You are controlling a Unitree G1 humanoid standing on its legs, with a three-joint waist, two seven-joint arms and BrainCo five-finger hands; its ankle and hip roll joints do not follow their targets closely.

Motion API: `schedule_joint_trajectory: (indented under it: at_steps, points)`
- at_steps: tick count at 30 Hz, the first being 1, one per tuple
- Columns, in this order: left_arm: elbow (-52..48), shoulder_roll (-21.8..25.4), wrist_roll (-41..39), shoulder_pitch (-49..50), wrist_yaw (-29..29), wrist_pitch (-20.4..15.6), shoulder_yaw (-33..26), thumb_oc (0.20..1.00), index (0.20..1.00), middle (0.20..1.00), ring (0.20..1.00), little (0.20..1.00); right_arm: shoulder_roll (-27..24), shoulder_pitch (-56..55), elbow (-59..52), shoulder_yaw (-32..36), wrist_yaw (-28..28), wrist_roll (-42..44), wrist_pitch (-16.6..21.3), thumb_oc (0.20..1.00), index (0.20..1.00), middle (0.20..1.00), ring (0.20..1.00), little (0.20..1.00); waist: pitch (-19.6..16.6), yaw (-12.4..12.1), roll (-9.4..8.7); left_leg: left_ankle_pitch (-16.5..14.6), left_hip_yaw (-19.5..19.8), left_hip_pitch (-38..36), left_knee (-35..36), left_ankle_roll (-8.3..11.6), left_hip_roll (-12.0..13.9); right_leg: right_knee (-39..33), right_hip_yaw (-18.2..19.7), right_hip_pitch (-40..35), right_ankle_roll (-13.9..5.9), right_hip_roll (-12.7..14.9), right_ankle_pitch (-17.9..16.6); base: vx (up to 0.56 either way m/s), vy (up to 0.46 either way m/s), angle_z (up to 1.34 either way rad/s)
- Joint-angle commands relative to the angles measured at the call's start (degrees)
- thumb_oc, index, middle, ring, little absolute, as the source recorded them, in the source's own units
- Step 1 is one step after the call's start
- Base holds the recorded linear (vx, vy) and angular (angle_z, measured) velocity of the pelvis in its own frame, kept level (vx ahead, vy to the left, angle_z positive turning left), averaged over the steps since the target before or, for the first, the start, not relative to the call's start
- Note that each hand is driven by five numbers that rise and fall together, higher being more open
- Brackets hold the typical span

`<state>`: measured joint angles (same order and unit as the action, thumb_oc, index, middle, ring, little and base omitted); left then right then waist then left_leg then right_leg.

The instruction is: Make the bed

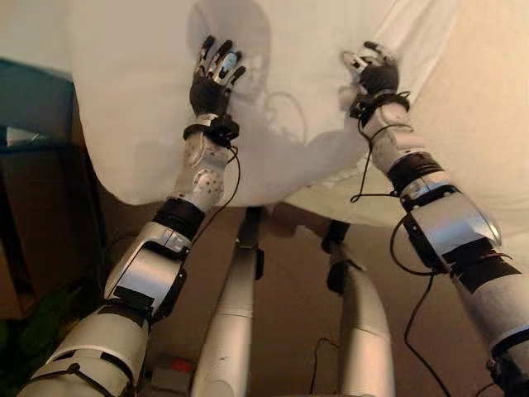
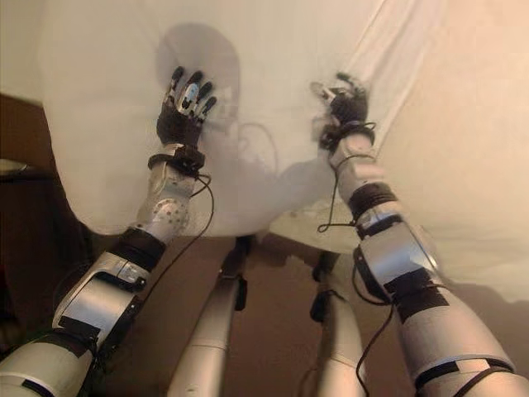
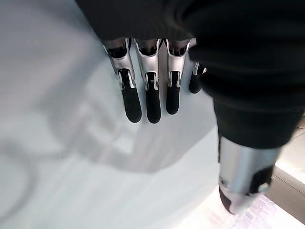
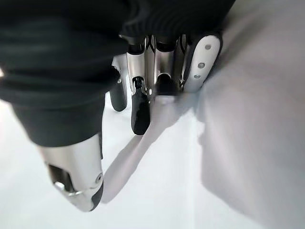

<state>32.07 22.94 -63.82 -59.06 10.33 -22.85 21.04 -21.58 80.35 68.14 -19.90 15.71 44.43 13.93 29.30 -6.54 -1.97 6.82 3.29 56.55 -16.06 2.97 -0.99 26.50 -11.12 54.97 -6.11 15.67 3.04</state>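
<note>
Left hand [image 1: 213, 78] is up at eleven o'clock in the left eye view, flat over the sheet [image 1: 149, 99] with fingers straight and spread, holding nothing. Its wrist camera adds what the head views can't: the dark fingertips [image 3: 153, 102] lie in a neat row just above the white cloth, casting a soft shadow on it, thumb [image 3: 240, 188] off to one side and relaxed. Whether the tips actually press the cloth, I can't tell.

Right hand [image 1: 374, 73] sits at one o'clock, beside a long fold [image 1: 413, 33] in the sheet. From the head views its fingers look open over the cloth. The right wrist view gives the closer read: some fingers [image 4: 139, 107] are extended down toward the sheet near a crease, while one silver finger [image 4: 202, 62] runs alongside. It looks like an open hand at the cloth, and I can't see fabric clearly trapped between fingers and thumb.

Both arms reach forward and up from the bottom corners, forearms converging slightly, wrists roughly level with each other.

Sheet covers the upper half of the head views, its rounded lower edge [image 1: 198, 198] drooping toward six o'clock. The fold runs on a diagonal from the right hand up toward one o'clock. A second pale layer [image 1: 488, 124] of bedding spreads out at three o'clock, lying under the sheet's edge. Dark furniture [image 1: 33, 165] stands at nine o'clock.
</note>
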Motion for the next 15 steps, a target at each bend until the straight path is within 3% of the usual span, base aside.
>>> schedule_joint_trajectory:
  at_steps: [1, 7, 15]
  points:
    - [1.5, -1.1, 0.4, 0.6, 1.9, -1.5, -5.5, 1.000, 1.000, 1.000, 1.000, 1.000, 0.2, -10.9, 7.5, -1.7, 1.4, -2.1, -7.4, 1.000, 1.000, 1.000, 1.000, 1.000, 0.5, -0.3, 6.01, -5.0, -2.7, 4.3, -4.9, 0.71, -2.0, -4.4, 1.9, -0.5, -1.60, -2.2, -2.8, 0.04, 0.025, -0.10]
    - [3.8, -0.6, -0.4, 2.0, 1.2, -2.1, -9.0, 1.000, 1.000, 1.000, 1.000, 1.000, -1.0, -19.3, 6.9, -9.0, -6.2, -14.4, -11.1, 1.000, 1.000, 1.000, 1.000, 1.000, 0.5, 1.5, 5.93, -4.7, -3.8, 4.4, -3.5, 0.11, -2.5, -7.2, 4.5, 0.5, -1.96, -2.5, -4.8, 0.01, 0.035, -0.05]
    - [5.2, 0.9, 0.1, 2.0, 1.3, -2.6, -10.5, 1.000, 1.000, 1.000, 1.000, 1.000, -1.9, -19.8, 8.3, -15.9, -6.3, -30.0, -13.0, 1.000, 1.000, 1.000, 1.000, 1.000, 0.5, 3.3, 5.04, -2.3, -5.4, 2.7, 2.0, 0.61, -1.7, -16.6, 6.3, -1.5, -3.16, -4.1, -9.4, -0.01, 0.014, -0.18]
